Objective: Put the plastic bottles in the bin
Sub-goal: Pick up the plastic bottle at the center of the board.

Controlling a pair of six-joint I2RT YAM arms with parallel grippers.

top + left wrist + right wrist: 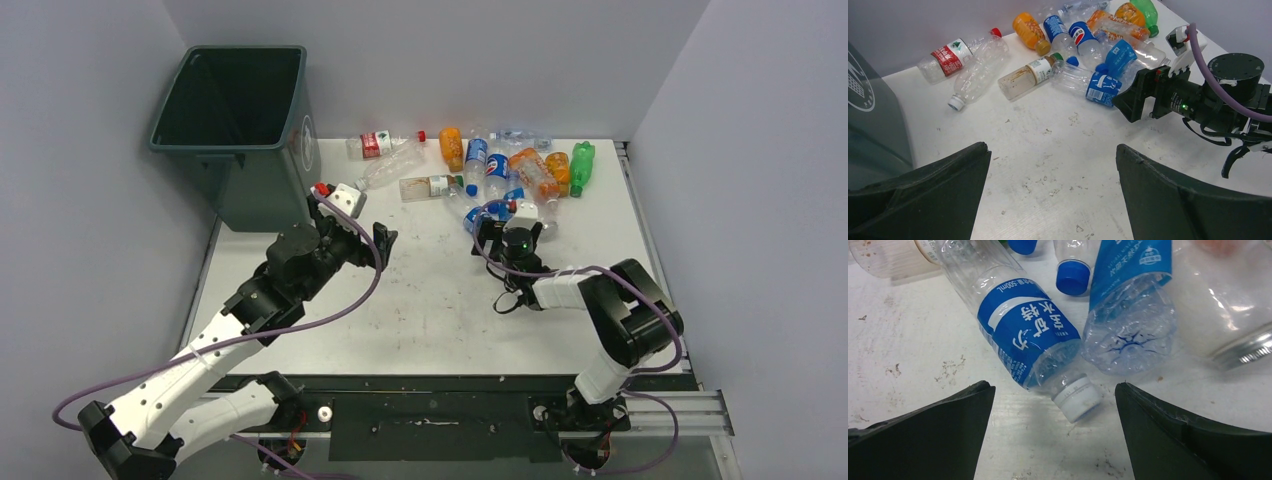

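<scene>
Spread wide and pinching nothing, the right claw (1053, 390) is hanging low over the plastic bottles (500, 170). Its dark wedge-shaped fingers are flanking a clear ribbed bottle (1023, 335) with a glossy blue label and a white screw cap (1078, 399), touching neither side. Just beside it, a crumpled blue-labelled bottle (1130, 335) is showing its star-moulded base. The left claw (1053, 155) is likewise gaping empty above the scuffed white table (430, 310), near the bin (240, 130). That tall, thick-rimmed, dark green-grey bin is standing at the far left corner. The clear, orange and green bottles are lying heaped along the far edge to its right.
</scene>
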